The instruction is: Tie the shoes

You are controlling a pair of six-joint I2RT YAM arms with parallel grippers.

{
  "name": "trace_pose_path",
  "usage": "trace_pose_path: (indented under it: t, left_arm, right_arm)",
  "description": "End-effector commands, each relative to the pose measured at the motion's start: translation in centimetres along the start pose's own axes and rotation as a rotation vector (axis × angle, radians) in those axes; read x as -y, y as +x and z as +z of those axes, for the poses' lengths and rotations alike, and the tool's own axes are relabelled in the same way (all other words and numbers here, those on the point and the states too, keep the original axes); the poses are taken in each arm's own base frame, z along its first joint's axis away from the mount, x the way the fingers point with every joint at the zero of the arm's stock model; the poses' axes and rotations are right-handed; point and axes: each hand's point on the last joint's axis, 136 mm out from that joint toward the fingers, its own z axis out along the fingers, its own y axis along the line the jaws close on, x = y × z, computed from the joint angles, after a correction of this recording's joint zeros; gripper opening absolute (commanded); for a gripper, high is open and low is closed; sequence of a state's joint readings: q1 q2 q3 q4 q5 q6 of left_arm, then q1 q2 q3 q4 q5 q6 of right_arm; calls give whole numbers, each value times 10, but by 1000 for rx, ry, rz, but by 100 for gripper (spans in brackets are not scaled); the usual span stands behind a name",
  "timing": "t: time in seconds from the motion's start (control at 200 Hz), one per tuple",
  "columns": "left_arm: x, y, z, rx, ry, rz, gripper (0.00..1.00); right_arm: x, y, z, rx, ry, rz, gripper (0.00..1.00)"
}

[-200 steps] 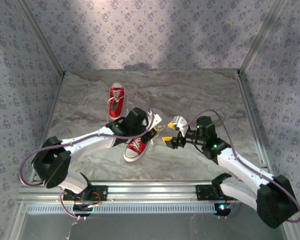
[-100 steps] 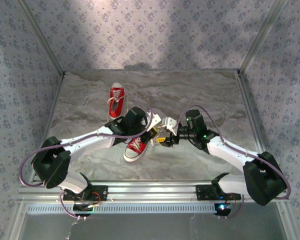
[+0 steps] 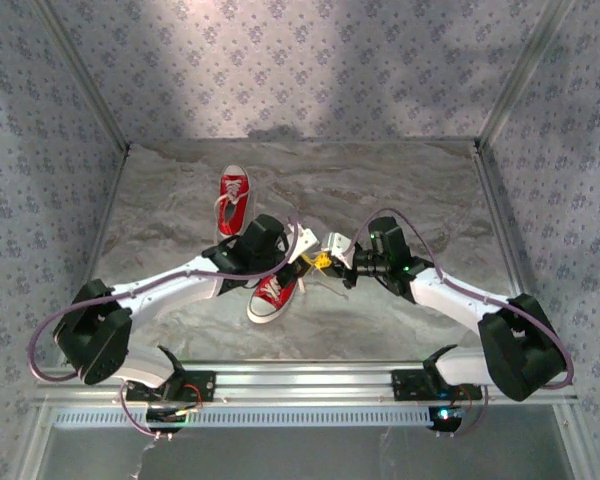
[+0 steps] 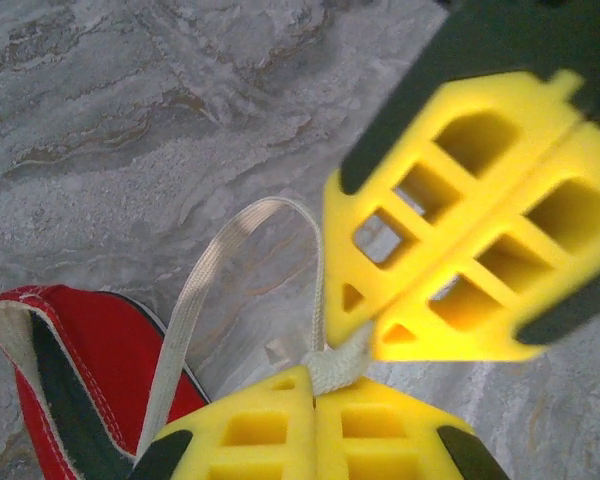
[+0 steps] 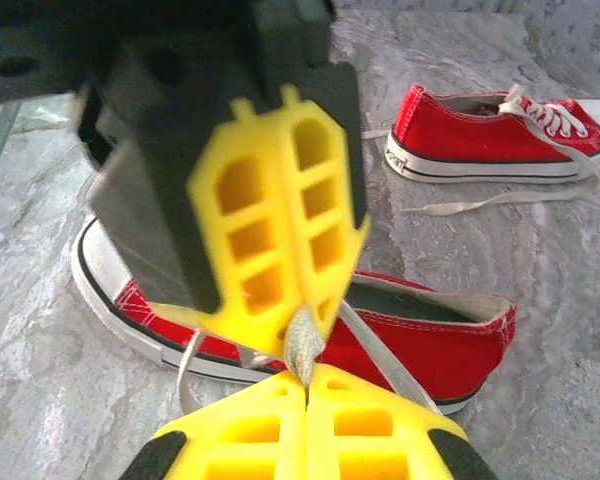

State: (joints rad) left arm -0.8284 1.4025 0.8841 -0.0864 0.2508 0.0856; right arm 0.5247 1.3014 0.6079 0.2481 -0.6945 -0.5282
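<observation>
Two red shoes with white soles lie on the marble table: a far one and a near one. Just right of the near shoe my two grippers meet tip to tip. The left gripper is shut on a white lace of the near shoe, which loops up from the shoe to the pinch. The right gripper is shut on the same lace right against the left gripper's yellow fingers.
A loose lace of the far shoe trails over the table towards the near shoe. Patterned walls close in the table on three sides. A metal rail runs along the near edge by the arm bases.
My right gripper has swung left to the left gripper's tips and shut on the lace there. The left gripper has stayed shut on the lace and barely shifted.
</observation>
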Motion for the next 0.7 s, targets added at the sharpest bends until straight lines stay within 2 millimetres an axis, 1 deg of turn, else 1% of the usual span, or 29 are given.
trace_pose_path:
  t: [0.0,0.03,0.06,0.13,0.19,0.3,0.385,0.45,0.585,0.695]
  left_arm:
    - [2,-17,-14,86,-4,3,16]
    - [-1,-16,-16,88,-17,-3,25]
    - [-3,-15,-19,94,-31,-7,31]
    - [-7,-12,-25,113,-55,-21,38]
    - [-10,-8,-29,120,-71,-29,41]
    - [-17,1,-33,113,-119,-31,41]
    - [-23,8,-35,104,-154,-34,33]
    - [-24,16,-33,81,-165,-29,32]
    - [-30,28,-24,20,-187,10,33]
    - [-23,28,-14,5,-133,81,36]
  right_arm:
    - [11,-7,-4,11,54,-11,0]
    - [12,-7,-6,9,66,-12,0]
    - [15,-7,-7,6,77,-11,0]
    - [20,-5,-9,-3,95,-3,0]
    - [22,-7,-9,0,96,4,0]
    - [25,-12,-9,18,99,9,0]
    - [28,-13,-10,21,109,17,0]
    - [30,-13,-11,18,119,22,0]
    - [32,-11,-13,15,132,31,0]
    - [32,-13,-14,23,124,36,0]
